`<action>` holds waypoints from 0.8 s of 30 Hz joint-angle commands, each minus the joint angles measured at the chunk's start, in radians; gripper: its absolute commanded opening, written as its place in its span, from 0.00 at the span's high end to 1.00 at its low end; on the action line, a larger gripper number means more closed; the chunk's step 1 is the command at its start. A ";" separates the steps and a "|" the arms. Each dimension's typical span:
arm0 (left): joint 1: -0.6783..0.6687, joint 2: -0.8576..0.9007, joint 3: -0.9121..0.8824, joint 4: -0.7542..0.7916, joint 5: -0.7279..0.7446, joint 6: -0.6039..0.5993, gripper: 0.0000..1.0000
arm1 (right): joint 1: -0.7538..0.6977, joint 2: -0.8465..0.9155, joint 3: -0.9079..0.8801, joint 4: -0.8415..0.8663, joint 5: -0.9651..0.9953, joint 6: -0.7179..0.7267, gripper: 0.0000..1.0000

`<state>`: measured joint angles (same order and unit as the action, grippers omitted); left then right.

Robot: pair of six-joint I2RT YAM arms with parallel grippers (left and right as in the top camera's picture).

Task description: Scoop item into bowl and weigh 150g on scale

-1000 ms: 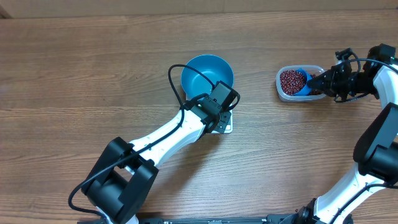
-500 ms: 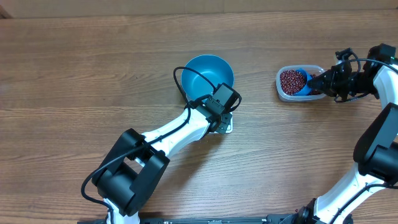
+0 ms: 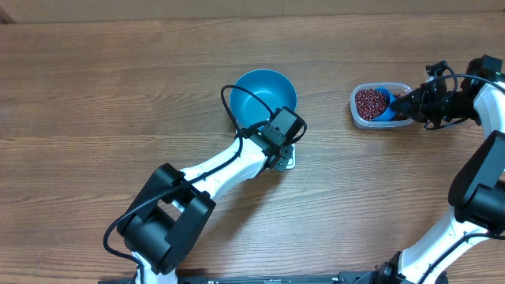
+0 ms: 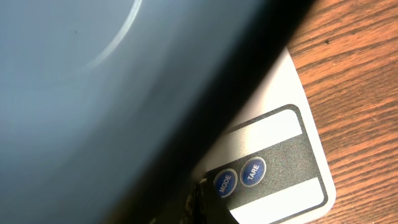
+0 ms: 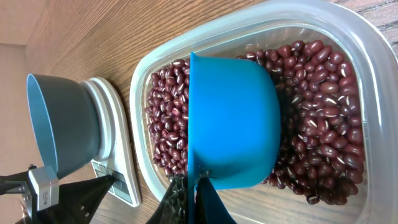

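Overhead, the left arm [image 3: 229,166] covers most of the small white square scale [image 3: 289,161], so only a corner shows. One round bright blue bowl [image 3: 264,93] stands on it. To the left wrist camera the bowl is a mere blur, and the left tool [image 4: 194,202], tips together, ends beside two round buttons [image 4: 239,177]. The right tool [image 5: 189,202] is clamped on one small blue plastic scoop [image 5: 233,121], handle hidden, lying over uncountable dark red-brown beans [image 5: 323,81] in one clear plastic tub [image 5: 348,37].
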<state>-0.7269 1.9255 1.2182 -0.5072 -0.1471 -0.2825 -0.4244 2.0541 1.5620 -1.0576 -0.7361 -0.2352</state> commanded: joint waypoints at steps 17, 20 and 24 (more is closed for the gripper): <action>0.000 0.066 -0.004 -0.023 -0.006 -0.010 0.96 | 0.031 0.036 -0.036 0.034 0.111 0.003 0.96; -0.001 0.060 0.012 -0.028 -0.010 -0.009 0.96 | 0.031 0.036 -0.036 0.036 0.111 0.003 0.96; -0.001 0.017 0.059 -0.047 -0.009 -0.010 0.96 | 0.031 0.036 -0.036 0.037 0.111 0.003 0.96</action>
<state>-0.7269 1.9324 1.2430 -0.5438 -0.1471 -0.2825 -0.4244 2.0525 1.5612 -1.0458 -0.7322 -0.2348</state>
